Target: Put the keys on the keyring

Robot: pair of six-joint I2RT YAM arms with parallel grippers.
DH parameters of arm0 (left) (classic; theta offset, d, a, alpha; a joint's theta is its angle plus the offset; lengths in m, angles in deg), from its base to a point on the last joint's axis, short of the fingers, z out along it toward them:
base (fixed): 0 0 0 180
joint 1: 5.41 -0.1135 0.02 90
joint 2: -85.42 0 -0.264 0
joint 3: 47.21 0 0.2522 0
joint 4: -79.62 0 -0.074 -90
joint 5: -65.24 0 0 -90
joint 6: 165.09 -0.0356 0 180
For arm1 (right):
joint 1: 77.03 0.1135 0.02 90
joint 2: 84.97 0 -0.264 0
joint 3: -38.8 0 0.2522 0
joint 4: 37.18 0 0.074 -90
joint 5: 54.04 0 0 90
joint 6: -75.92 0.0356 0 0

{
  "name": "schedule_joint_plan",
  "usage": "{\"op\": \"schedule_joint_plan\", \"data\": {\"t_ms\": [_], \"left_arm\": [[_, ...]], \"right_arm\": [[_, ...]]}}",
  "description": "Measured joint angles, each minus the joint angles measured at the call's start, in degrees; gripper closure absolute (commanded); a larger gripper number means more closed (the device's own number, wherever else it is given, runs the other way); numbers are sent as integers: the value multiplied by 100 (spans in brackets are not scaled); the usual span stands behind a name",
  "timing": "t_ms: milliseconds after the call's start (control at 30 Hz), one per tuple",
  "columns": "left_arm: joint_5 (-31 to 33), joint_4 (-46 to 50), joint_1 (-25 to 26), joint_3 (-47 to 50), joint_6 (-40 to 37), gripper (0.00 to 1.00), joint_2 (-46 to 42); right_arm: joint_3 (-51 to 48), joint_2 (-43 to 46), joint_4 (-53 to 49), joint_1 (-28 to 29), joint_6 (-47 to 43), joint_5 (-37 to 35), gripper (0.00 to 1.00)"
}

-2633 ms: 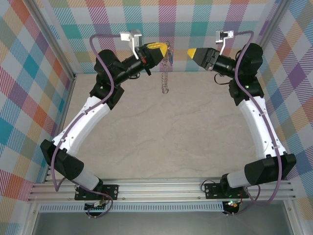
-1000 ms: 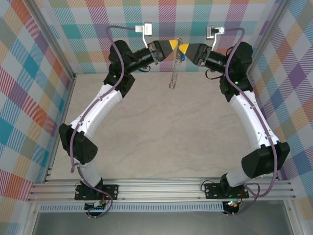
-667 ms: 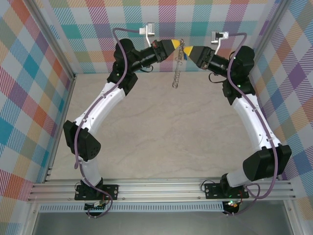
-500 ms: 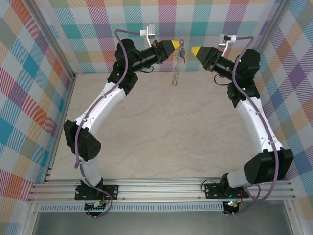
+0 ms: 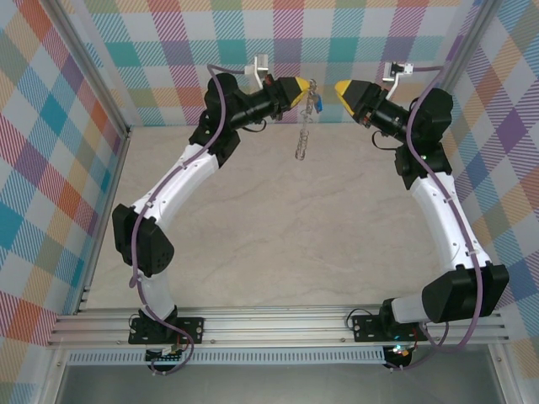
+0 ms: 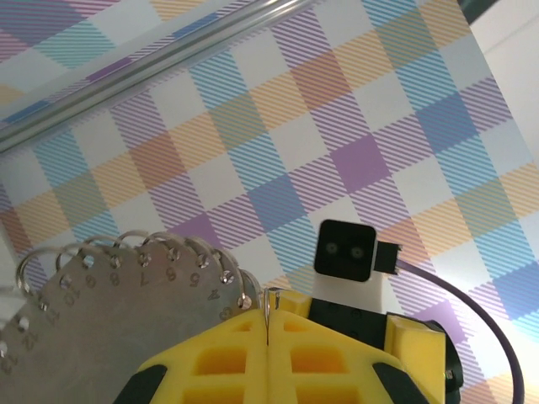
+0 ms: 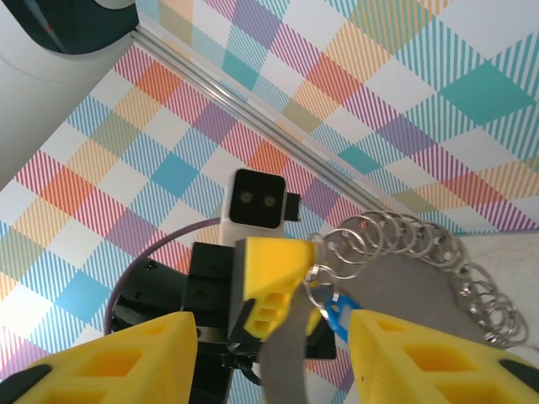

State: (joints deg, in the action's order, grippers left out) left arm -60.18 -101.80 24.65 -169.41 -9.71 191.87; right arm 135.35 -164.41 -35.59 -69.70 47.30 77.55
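Hold the keyring (image 5: 301, 135), hanging below the clamped left gripper (image 5: 301, 86), steady; bring the wide-apart, empty right gripper (image 5: 340, 88) onto the blue key (image 5: 318, 104) dangling just ahead, between both tips, gently.

- The keyring (image 5: 302, 126), a flat grey numbered plate edged with small wire loops, hangs edge-on in the air, its top pinched in the left end effector (image 5: 303, 85).
- The key (image 5: 318, 104), blue-headed and tiny, dangles from a loop near that top.
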Motion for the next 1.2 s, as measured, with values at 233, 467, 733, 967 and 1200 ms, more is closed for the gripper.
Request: {"op": "schedule_joint_plan", "data": {"t_ms": [233, 467, 733, 967, 1200], "left_arm": [[13, -35, 0, 70, 321, 100, 0], [63, -304, 0, 374, 584, 100, 0], [59, -730, 0, 407, 785, 100, 0], [57, -791, 0, 435, 872, 100, 0], [57, -791, 0, 435, 876, 100, 0]], "right_arm": [[-299, 0, -2, 28, 140, -24, 57], [-363, 0, 0, 140, 140, -79, 59], [-422, -136, 0, 444, 96, -114, 54], [-439, -162, -184, 481, -177, -229, 53], [-413, -162, -647, 481, -708, -343, 51]]}}
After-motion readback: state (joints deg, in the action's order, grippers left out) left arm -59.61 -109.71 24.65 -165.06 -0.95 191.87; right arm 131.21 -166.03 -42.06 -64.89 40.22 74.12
